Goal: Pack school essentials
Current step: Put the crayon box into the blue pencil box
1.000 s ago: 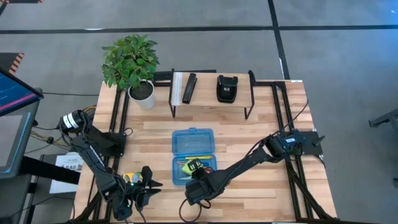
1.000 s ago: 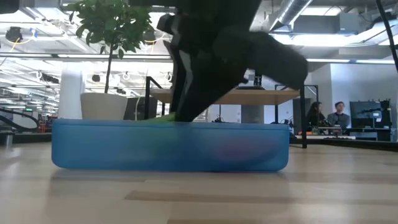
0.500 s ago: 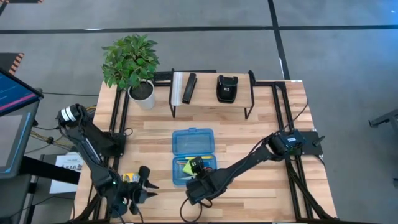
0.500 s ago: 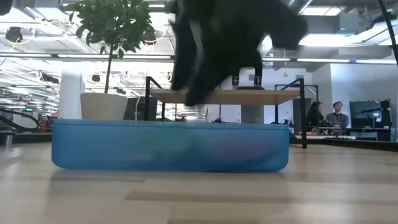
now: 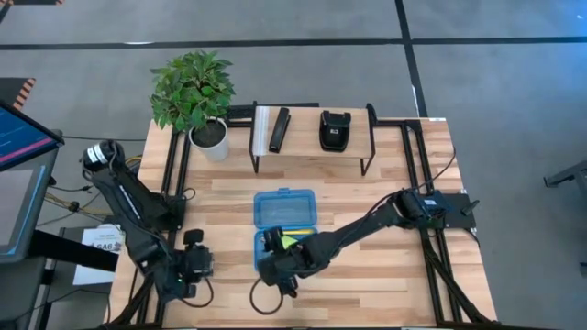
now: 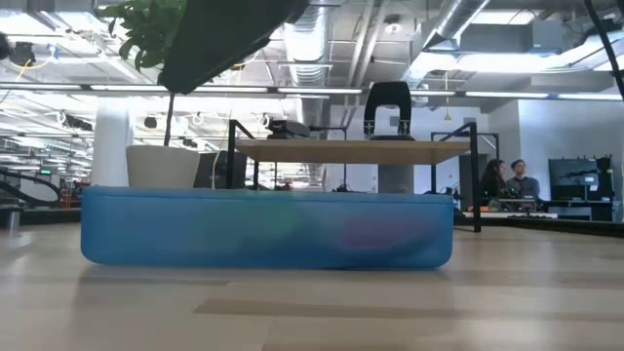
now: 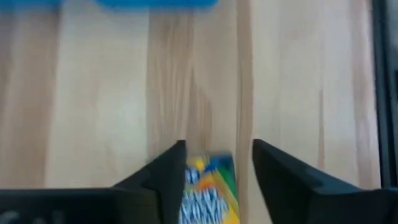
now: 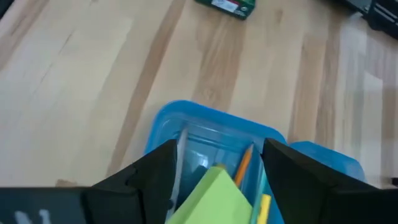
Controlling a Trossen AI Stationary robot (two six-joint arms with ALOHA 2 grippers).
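The blue hinged case (image 5: 260,240) lies open at mid-table, its lid (image 5: 284,209) toward the far side. In the right wrist view the lime sticky-note pad (image 8: 211,196), an orange pencil (image 8: 244,163) and a yellow pencil (image 8: 264,208) lie in the case (image 8: 180,109). My right gripper (image 8: 219,144) is open above the case's left part (image 5: 272,261). The pad shows between its fingers, below them. My left gripper (image 5: 194,263) is open at the near left. Its fingers stand on either side of the crayon box (image 7: 208,193), which lies flat on the table and also shows in the right wrist view (image 8: 227,6).
A potted plant (image 5: 193,92) stands at the far left. A black-legged rack (image 5: 312,137) at the far edge carries a black bar (image 5: 280,128) and a black hole punch. The low view shows the case's wall (image 6: 263,229) and people (image 6: 517,180) in the room behind.
My right gripper has risen out of the case and gone toward the table's left edge; the lime pad stays in the case. My left gripper has gone toward the table's left edge and turned, and now stands over the crayon box.
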